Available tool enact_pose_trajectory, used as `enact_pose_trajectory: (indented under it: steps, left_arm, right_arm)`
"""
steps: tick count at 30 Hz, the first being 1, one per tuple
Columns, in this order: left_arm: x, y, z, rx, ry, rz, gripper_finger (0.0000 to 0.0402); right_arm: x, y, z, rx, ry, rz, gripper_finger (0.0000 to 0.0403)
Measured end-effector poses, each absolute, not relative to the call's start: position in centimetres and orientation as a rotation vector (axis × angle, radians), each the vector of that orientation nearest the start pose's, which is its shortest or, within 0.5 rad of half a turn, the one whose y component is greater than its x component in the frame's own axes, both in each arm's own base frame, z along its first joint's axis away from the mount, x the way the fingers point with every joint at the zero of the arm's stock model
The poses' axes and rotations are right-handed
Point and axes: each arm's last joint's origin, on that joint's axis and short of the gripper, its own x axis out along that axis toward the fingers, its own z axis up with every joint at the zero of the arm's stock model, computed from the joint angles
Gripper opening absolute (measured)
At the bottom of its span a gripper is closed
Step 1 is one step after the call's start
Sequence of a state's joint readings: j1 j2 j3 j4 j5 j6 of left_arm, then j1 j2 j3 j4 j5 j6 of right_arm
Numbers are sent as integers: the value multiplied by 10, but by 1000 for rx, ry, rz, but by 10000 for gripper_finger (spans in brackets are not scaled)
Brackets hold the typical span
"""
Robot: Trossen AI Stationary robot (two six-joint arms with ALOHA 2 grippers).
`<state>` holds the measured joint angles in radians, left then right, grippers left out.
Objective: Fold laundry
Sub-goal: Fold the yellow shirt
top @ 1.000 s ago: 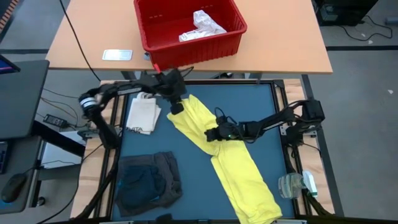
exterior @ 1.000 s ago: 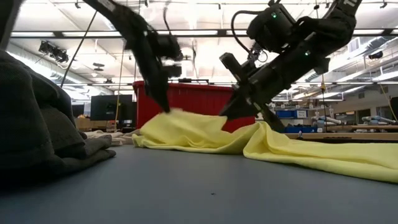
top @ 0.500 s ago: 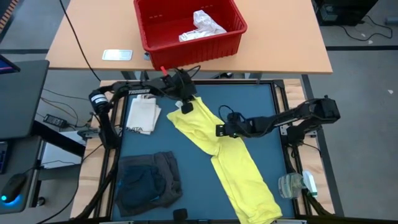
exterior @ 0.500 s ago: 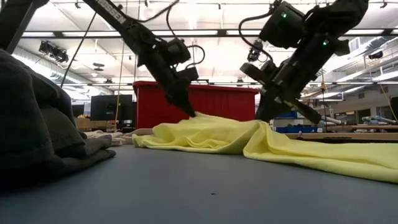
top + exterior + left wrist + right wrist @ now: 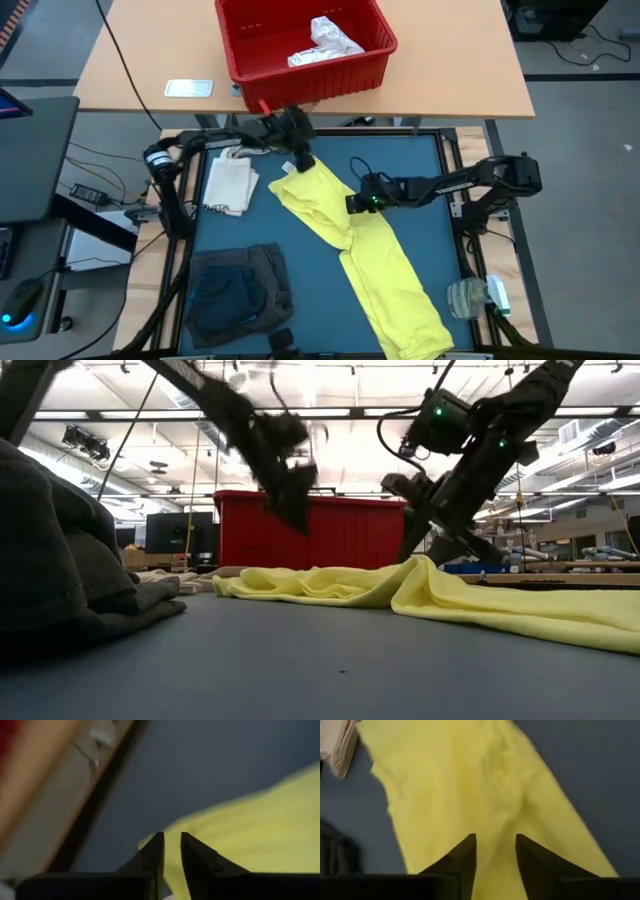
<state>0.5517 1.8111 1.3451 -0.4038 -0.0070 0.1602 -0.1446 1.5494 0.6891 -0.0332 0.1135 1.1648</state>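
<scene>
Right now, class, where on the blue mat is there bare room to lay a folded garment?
Bare mat lies between the yellow garment and the far-right corner, and a narrower patch between it and the dark grey pile. The left edge is crowded by the cream tote bag.

On the blue table top lie a long yellow garment, a dark grey garment, a cream tote bag and a clear plastic item with green trim.
</scene>
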Motion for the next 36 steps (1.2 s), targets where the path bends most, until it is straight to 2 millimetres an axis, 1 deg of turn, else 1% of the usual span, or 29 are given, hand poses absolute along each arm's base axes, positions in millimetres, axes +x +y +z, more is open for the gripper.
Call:
enact_pose_trajectory:
  steps: [1,3,4,5,7,9,10,12,13,15,18,21,24,26,28,31,33,36]
  left_arm:
    - [331,205,247,-102,851,464,79]
    - [329,202,274,-135,783,464,92]
    - [328,200,281,-167,764,453,97]
    - [327,197,284,-221,756,429,100]
    - [327,191,282,-367,745,379,101]
    - [330,181,272,-533,762,335,94]
    - [334,174,264,-582,775,316,88]
    - [345,159,247,-619,798,298,72]
    - [348,149,238,-639,833,294,64]
    - [357,135,226,-645,865,302,49]
    - [366,122,203,-653,936,297,30]
    - [375,116,173,-658,1027,296,12]
    - [377,120,148,-688,1091,316,4]
    - [376,128,140,-756,1102,323,4]
    - [374,134,139,-792,1101,306,4]
    - [371,145,139,-745,1089,312,4]
    - [366,160,139,-723,1068,324,4]
    - [354,187,139,-686,1039,365,4]
  right_arm:
    - [276,-44,147,1089,656,-721,150]
    - [273,-43,150,1087,676,-707,157]
    - [272,-43,152,1081,683,-708,158]
    - [269,-43,154,1070,699,-706,159]
    - [262,-42,156,1050,754,-716,157]
    - [252,-41,160,1046,816,-729,154]
    - [247,-40,165,1041,835,-738,153]
    - [238,-35,175,1026,840,-733,151]
    - [234,-33,179,1019,830,-709,150]
    - [227,-28,184,1018,836,-639,148]
    - [220,-17,181,1003,871,-511,147]
    - [213,-4,167,1013,924,-426,145]
    - [204,8,150,1062,986,-391,143]
    - [199,18,142,1074,1002,-356,141]
    - [197,28,137,1088,1002,-323,141]
    - [193,41,134,1115,988,-302,141]
    - [191,48,131,1120,988,-314,141]
    - [189,56,128,1090,973,-329,141]
